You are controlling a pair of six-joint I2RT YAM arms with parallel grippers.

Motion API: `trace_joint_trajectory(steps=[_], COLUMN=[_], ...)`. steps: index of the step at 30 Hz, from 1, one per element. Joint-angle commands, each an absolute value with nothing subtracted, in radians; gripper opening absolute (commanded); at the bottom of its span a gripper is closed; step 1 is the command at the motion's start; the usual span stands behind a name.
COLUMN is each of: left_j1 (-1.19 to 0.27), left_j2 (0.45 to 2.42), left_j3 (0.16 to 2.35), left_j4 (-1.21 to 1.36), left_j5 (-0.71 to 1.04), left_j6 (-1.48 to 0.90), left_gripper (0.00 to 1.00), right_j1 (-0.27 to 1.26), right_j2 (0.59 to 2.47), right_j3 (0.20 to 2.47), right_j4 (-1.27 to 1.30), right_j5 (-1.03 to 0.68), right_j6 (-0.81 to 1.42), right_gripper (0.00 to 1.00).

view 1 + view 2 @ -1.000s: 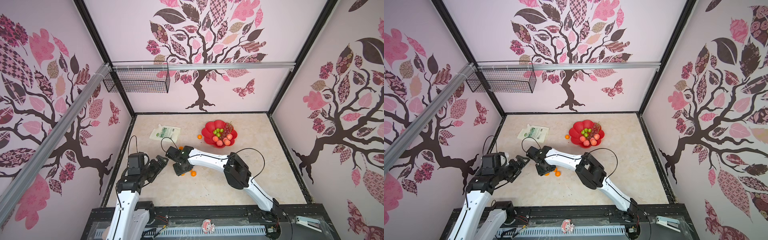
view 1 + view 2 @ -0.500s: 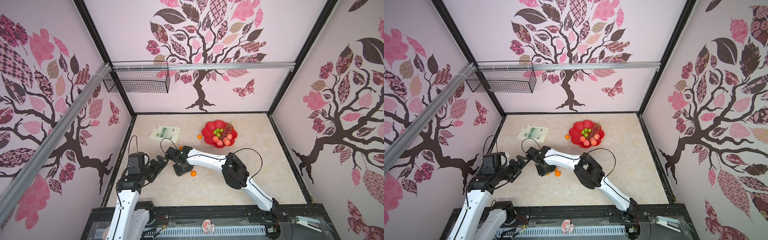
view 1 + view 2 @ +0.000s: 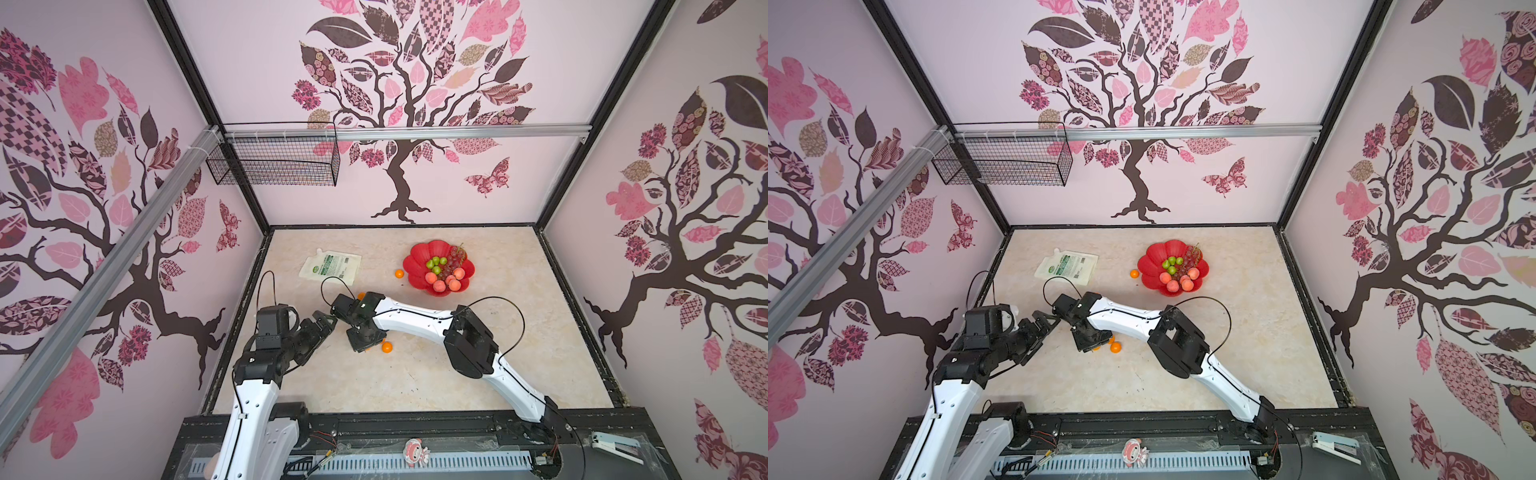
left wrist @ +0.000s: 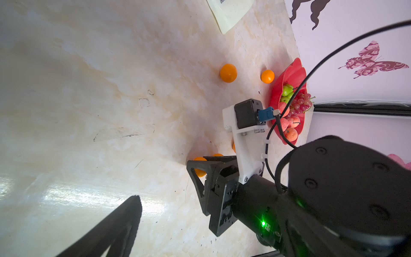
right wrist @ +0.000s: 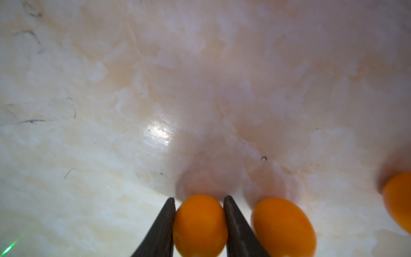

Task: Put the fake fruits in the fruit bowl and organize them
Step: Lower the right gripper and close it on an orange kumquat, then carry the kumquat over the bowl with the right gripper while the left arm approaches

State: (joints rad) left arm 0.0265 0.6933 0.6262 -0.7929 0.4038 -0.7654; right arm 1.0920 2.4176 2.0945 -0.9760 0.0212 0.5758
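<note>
Six orange balls (image 4: 228, 73) lie outside the fruit bowl (image 3: 417, 259), so those are left for you. The bowl sits near the far edge of the tabletop (image 3: 415, 386) and holds pears (image 3: 434, 262), peaches (image 3: 439, 286) and grapes (image 3: 455, 257). Your right gripper (image 5: 199, 197) pinches one orange ball left of the middle. Your left gripper (image 3: 322, 328) gapes wide and empty. The surface is glossy marble between tree-patterned walls (image 3: 457, 178), with a white pouch (image 3: 331, 268) toward the far-left corner.

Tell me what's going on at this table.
The right gripper is down on the marble table, its fingers against both sides of one orange ball. The left gripper hangs open nearby, holding nothing. The red flower-shaped fruit bowl already holds green pears, peaches and a grape bunch. More orange balls lie loose on the table, one near the bowl.
</note>
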Motion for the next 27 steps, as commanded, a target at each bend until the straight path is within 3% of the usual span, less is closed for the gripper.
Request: trace_joint_trajectory(steps=[1, 16, 27], left_j1=[0.031, -0.003, -0.284], left_j2=[0.688, 0.794, 1.0], left_j3=[0.689, 0.834, 0.906], left_j4=[-0.824, -0.77, -0.609], left_j5=[0.376, 0.34, 0.2], left_j6=[-0.708, -0.684, -0.727], left_gripper=[0.98, 0.98, 0.98], right_j1=[1.091, 1.028, 0.887], right_j2=[2.435, 2.237, 2.03], right_j3=[2.143, 2.097, 1.87], right_j4=[-0.993, -0.944, -0.886], right_j5=[0.008, -0.047, -0.039], right_j6=[0.579, 0.573, 0.566], right_gripper=[0.35, 0.34, 0.33])
